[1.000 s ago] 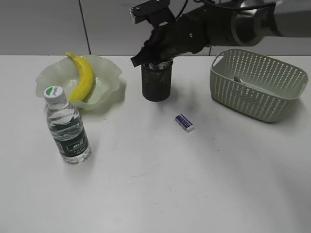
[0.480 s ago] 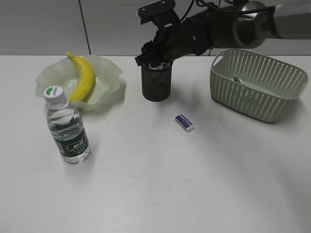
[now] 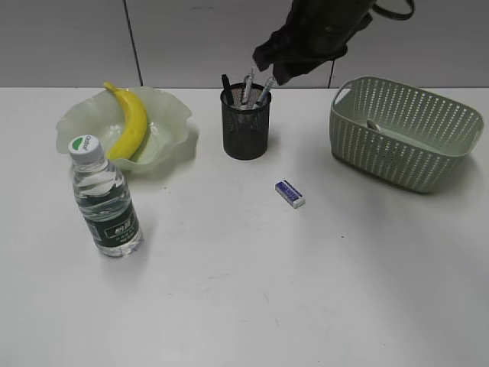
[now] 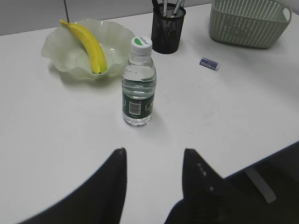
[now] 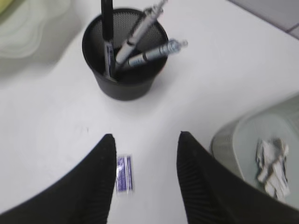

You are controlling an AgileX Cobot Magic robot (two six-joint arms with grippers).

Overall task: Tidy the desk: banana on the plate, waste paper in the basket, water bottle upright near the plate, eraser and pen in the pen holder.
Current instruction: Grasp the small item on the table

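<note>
- The right pincer (image 5: 145, 172) hung above the black mesh cylindrical pen holder (image 3: 246, 122), its jaws apart and empty.
- Three pens (image 5: 140, 30) stood in that cup.
- A small purple-and-white eraser (image 3: 290, 193) lay on the white worktop (image 3: 306, 290).
- The left pincer (image 4: 154, 172) stood half-spread, holding nothing, near the upright clear water bottle (image 4: 138, 83).
- The yellow banana (image 3: 131, 122) lay in the pale green ruffled plate (image 3: 172, 107).
- Crumpled white waste paper (image 5: 271, 161) sat in the sage green perforated basket (image 3: 405, 145).
</note>
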